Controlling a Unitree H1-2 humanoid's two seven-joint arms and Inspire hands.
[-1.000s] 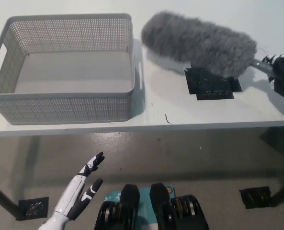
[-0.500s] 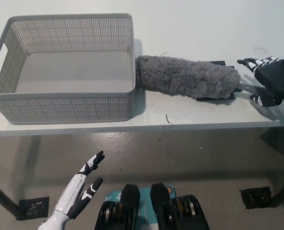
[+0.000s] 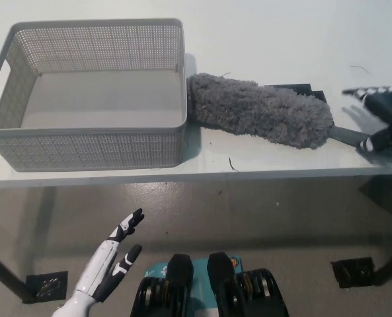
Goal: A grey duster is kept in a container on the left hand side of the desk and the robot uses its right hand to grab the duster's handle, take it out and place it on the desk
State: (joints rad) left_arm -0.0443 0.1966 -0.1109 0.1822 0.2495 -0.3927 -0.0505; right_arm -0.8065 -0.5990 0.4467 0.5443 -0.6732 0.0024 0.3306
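Observation:
The grey fluffy duster (image 3: 262, 109) lies flat on the white desk (image 3: 268, 162), its left end against the basket's right wall. Its dark handle (image 3: 348, 137) points right. My black right hand (image 3: 383, 113) sits at the picture's right edge, open, its fingers spread just above and beyond the handle's end, holding nothing. The grey mesh container (image 3: 86, 92) stands on the desk's left side with nothing inside. My white left hand (image 3: 110, 264) rests open below the desk's front edge at the lower left.
A black square marker (image 3: 300, 88) lies on the desk, mostly under the duster. The desk's front edge runs across the middle of the picture. Floor markers (image 3: 353, 271) show below.
The duster has come down from a raised, tilted pose to lie flat on the desk. My right hand has let go of the handle, spread open and drawn off to the right.

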